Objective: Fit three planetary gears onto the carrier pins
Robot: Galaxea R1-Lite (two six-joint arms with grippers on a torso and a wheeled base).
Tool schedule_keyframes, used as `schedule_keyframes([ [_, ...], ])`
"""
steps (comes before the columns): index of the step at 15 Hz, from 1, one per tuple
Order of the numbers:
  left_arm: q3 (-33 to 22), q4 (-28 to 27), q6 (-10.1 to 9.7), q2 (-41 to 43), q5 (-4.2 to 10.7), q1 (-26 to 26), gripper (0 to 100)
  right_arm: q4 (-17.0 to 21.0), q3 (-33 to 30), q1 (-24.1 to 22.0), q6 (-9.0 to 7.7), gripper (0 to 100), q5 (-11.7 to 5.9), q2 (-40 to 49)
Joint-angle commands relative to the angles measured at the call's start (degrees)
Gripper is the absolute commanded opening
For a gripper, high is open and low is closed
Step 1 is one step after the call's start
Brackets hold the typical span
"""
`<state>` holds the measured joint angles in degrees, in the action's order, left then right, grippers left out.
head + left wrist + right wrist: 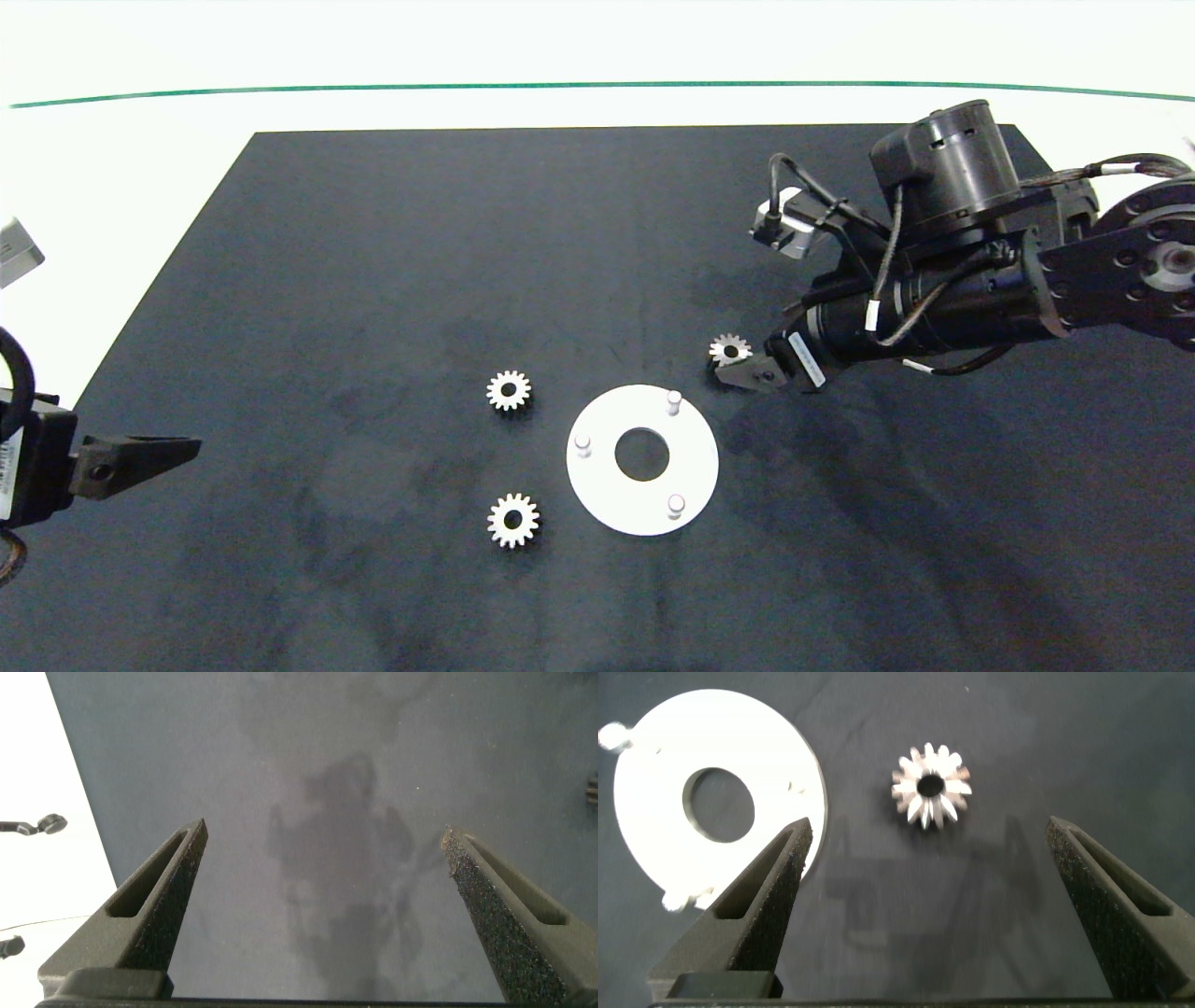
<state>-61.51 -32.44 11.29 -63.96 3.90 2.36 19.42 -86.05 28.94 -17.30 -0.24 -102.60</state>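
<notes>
fingers (766, 905) of right gripper (929, 910) standing apart, lining up on far gear (931, 787); next: descending, clamping. left gripper (322, 905) idling open.

- You see three silver-white planetary gears (509, 390) (513, 520) (729, 350) with dark centre holes.
- Your disc (607, 485) is plain white, its carrier pins (674, 401) (583, 444) (676, 505) pale.
- The mat (373, 280) is dark charcoal, faintly smudged.
- A green line (560, 86) crosses the white table (140, 168).
</notes>
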Motion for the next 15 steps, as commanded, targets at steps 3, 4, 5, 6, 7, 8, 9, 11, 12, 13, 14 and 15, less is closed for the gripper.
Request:
schedule_keyframes([
  [3, 0.17, -0.17, 0.14, 0.68, 0.05, 0.01, 100, 0.09, -4.3, 0.15, -0.1, 100, -0.9, -5.33],
  [4, 0.17, -0.17, 0.05, 0.77, 0.05, 0.01, 100, 0.09, -4.3, 0.15, -0.1, 100, -0.99, -5.6],
  [5, 0.17, -0.17, 0.05, 0.77, 0.05, 0.01, 100, 0.0, -4.3, 0.15, -0.1, 100, -1.07, -5.69],
  [6, 0.17, -0.17, 0.05, 0.77, 0.05, 0.01, 100, 0.0, -4.3, 0.15, -0.1, 100, -1.07, -5.77],
  [7, 0.17, -0.26, 0.05, 0.77, -0.03, 0.01, 100, 0.09, -4.39, 0.06, -0.1, 100, -1.07, -6.04],
  [8, 0.17, -0.26, 0.05, 0.77, 0.05, 0.01, 100, 0.09, -4.39, -0.02, -0.1, 100, -1.16, -6.12],
  [9, 0.17, -0.26, 0.05, 0.77, 0.05, 0.01, 100, 0.0, -4.39, -0.2, -0.1, 99, -1.16, -6.3],
  [11, 0.08, -0.26, 0.05, 1.12, 0.05, 0.01, 100, 0.0, -4.65, -0.82, -0.1, 96, -1.07, -7.44],
  [12, -0.1, -0.96, 0.05, 1.12, 0.05, 0.01, 100, 0.0, -4.83, -0.99, -0.1, 93, -1.07, -7.71],
  [13, -0.71, -2.72, 0.05, 1.12, 0.05, 0.01, 100, 0.0, -5.0, -0.99, -0.1, 91, -1.07, -7.79],
  [14, -1.06, -3.16, 0.05, 1.12, 0.05, 0.01, 100, 0.0, -5.09, -0.99, -0.1, 90, -1.16, -8.06],
  [15, -1.06, -3.16, 0.05, 1.12, 0.05, 0.01, 100, 0.0, -5.09, -0.99, -0.1, 87, -1.16, -8.15],
])
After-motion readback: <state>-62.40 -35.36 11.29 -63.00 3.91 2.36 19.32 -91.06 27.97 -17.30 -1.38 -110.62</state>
